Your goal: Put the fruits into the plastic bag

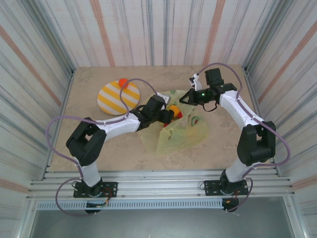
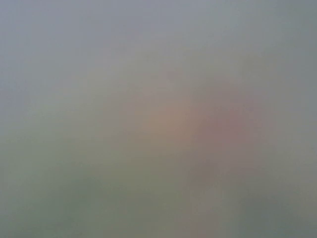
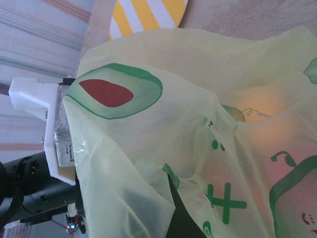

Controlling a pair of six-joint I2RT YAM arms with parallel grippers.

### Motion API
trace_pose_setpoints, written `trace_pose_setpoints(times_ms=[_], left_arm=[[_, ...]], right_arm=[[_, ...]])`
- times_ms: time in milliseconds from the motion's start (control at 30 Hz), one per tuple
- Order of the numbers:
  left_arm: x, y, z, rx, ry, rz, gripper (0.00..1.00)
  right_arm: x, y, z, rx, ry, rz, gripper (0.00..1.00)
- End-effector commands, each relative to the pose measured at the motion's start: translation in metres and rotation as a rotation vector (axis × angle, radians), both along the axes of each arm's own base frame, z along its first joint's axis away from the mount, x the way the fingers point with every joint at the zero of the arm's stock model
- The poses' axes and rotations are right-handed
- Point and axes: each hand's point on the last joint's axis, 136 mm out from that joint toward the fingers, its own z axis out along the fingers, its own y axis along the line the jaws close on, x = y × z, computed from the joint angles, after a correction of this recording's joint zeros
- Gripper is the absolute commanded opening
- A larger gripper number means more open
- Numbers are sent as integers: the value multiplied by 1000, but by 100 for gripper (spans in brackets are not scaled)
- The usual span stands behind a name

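Inside the plastic bag [image 1: 184, 133] mouth, fruits [image 1: 174, 109] sit just beside the left claw [image 1: 168, 116], its spread unclear.

Bright overall; left wrist apparently defocused

Round yellow-and-white striped plate [image 1: 111, 101] lies flat on the beige stone-look table [image 1: 223, 144], far-left area, well apart from the near edge; the right wrist view catches the plate [image 3: 148, 12] at its top edge. Corrugated walls [image 1: 148, 29] with grey and rust stripes box the table on three sides. Slotted aluminium rails [image 1: 163, 184] run along the near edge.
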Motion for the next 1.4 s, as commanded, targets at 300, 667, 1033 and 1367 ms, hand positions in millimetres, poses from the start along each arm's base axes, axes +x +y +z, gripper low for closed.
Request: trace_pose_setpoints(times_ms=[300,667,1033,1367], left_arm=[[-11,12,29,-20,-44,-21,83],[-57,13,49,-59,-23,-226,82],[-78,56,117,-210,-141,-275,82],[-27,176,145,-294,-213,242,87]], right_arm=[[-2,1,1,8,6,6,0],[-1,0,0,5,8,3,0],[0,4,-2,4,13,10,0],[-2,4,-3,4,11,7,0]])
